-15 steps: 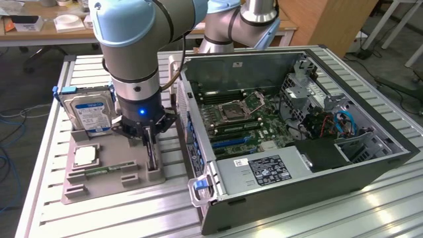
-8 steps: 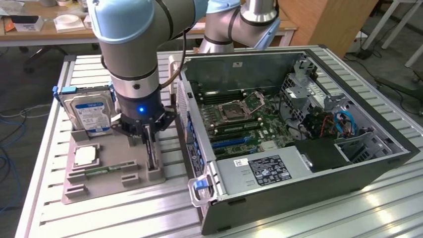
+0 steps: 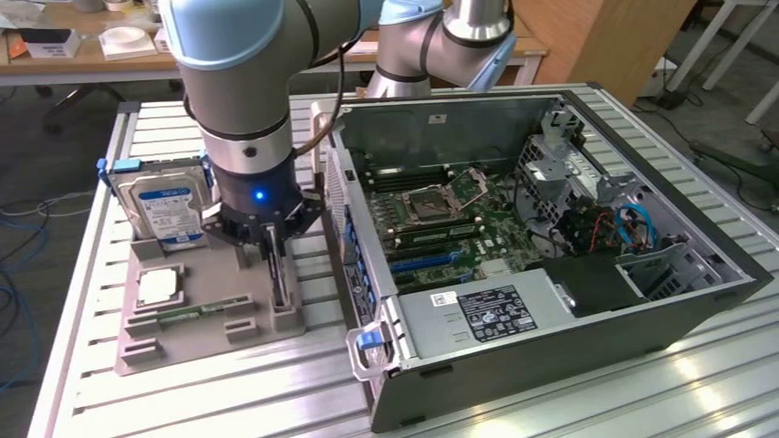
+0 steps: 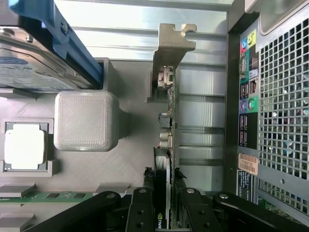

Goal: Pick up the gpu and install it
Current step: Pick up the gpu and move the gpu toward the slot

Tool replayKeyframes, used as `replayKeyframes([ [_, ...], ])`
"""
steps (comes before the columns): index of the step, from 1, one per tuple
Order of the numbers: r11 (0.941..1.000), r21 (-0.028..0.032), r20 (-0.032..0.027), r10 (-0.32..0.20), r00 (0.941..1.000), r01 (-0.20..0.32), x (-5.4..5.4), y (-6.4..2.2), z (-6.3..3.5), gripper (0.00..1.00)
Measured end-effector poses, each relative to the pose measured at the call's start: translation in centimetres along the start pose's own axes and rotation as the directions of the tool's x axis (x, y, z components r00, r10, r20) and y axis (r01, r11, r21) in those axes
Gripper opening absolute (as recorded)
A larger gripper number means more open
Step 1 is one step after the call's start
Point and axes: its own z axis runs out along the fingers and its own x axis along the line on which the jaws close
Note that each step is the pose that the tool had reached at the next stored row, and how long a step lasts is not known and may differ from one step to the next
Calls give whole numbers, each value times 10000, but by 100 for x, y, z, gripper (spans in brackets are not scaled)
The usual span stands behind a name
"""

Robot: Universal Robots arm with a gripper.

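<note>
The gpu [image 3: 281, 285] stands on edge in a slot of the grey parts tray [image 3: 195, 342], a thin dark card beside the open computer case [image 3: 608, 301]. My gripper [image 3: 270, 245] is lowered straight down over it. Looking down from the wrist, the gpu [image 4: 170, 121] runs edge-on away from the gripper, its silver bracket [image 4: 170, 46] at the far end. My gripper [image 4: 164, 193] is shut on the card's near end, with one black finger [image 4: 144, 205] pressed to each side. The card still rests in its holder.
On the tray also sit a blue-labelled hard drive [image 3: 167, 205], a processor [image 3: 159, 286] and a green memory stick [image 3: 182, 315]. The case lies open on the exterior view's right, its motherboard [image 3: 451, 228] exposed and its rear panel [image 4: 280, 106] close beside the card.
</note>
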Motion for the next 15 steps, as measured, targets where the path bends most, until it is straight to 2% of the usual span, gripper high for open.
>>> replayKeyframes([
  [3, 10000, -51, 1, 1, 10000, -1, 0, 5, -44, 26],
  [6, 9999, -128, 3, 2, 10000, -2, 1, 11, -96, 26],
  [10, 9997, -261, 6, 4, 10000, -4, 2, 19, -166, 26],
  [13, 9993, -382, 9, 8, 10000, -8, 14, 25, -214, 26],
  [15, 9990, -436, 12, 9, 10000, -8, 33, 29, -242, 26],
])
